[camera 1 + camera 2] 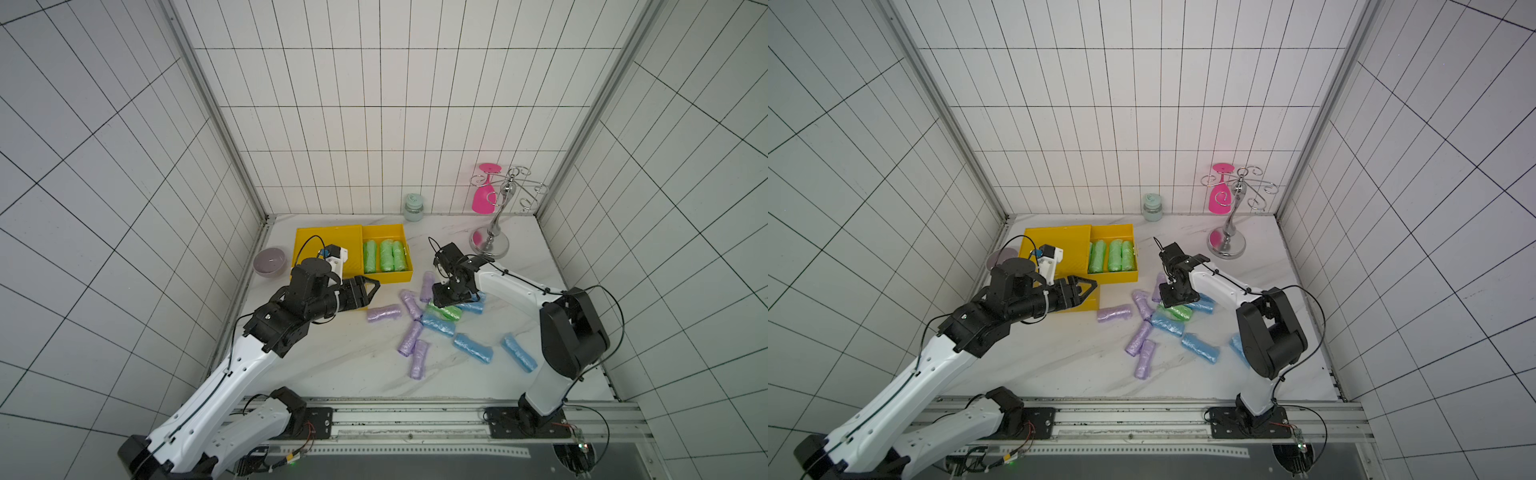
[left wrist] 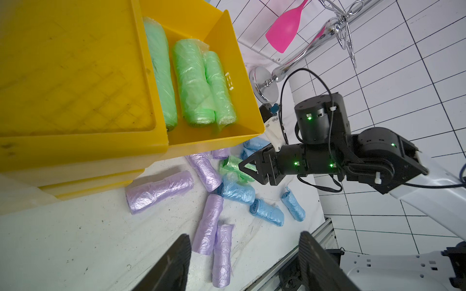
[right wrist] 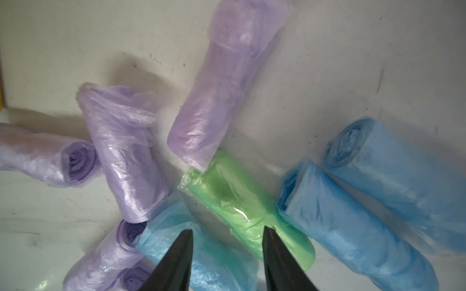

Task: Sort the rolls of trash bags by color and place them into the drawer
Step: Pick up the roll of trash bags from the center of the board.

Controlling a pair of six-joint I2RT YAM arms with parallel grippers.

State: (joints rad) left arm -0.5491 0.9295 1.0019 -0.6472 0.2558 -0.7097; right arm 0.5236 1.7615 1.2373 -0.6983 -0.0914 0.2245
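In both top views the loose rolls lie on the white table [image 1: 332,361] just below the middle of the frame. Nearest are two lilac rolls [image 1: 417,360] touching side to side, with two blue rolls [image 1: 473,348] apart from each other at their right. Beyond them is a tangle of lilac and blue with one green roll [image 1: 448,312] among them. The right gripper [image 3: 227,233] is down on that tangle, jaws part-way apart, one fingertip [image 3: 271,235] against the green roll and the other over a blue one; whether they pinch it I cannot tell. Left of the pile, the left gripper [image 2: 244,234] hangs with its jaws apart and nothing between them, just in front of the yellow drawer [image 1: 388,276]. That drawer stands open, with green rolls [image 1: 385,255] side by side inside. A lilac bowl [image 1: 270,262] sits farther left
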